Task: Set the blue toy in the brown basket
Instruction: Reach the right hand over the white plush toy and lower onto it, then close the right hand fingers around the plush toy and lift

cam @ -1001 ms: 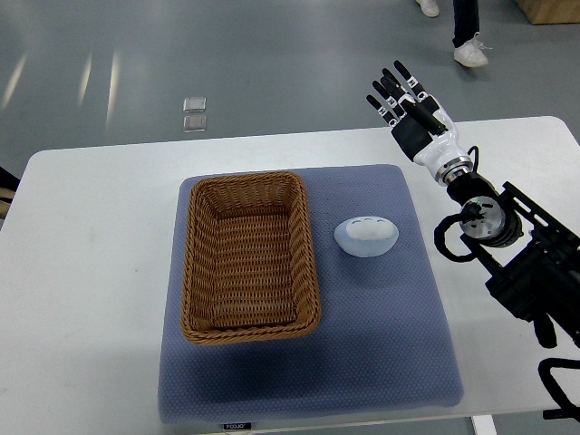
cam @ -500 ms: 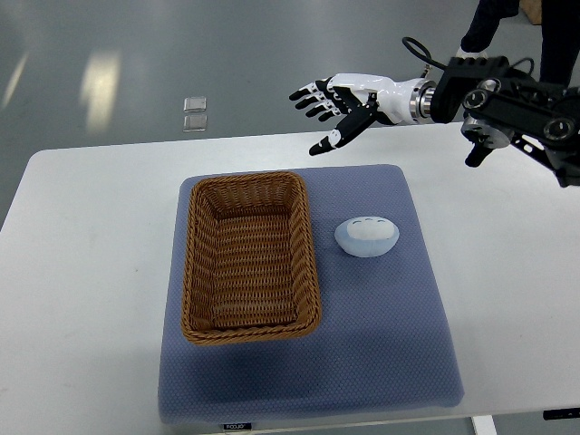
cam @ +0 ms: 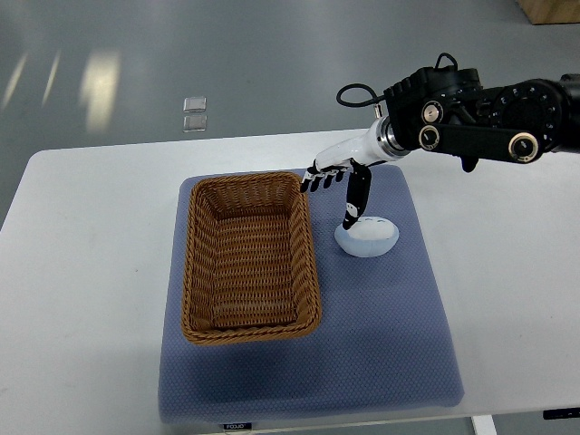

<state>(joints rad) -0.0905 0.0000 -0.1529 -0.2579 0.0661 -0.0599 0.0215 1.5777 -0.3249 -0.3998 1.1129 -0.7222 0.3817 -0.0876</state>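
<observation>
Brown basket (cam: 251,258) empty on the mat. Blue toy (cam: 367,237) just right of it, not gripped. Right robot hand (cam: 337,186) spread, thumb at the toy's top. Risk: round toy rolls or squirts from a shallow grip. White surface (cam: 91,272), blue-grey mat (cam: 381,335), grey floor (cam: 227,54).

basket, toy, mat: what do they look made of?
Basket: woven wicker or rattan, brown, with a matte look; the ribbed weave shows on its walls and floor.
Toy: pale blue and rounded with a soft-looking surface and no sharp glare, so maybe plush or foam; can't tell which.
Mat: grey-blue fabric or foam pad, with a fine dotted texture and rounded corners.
</observation>
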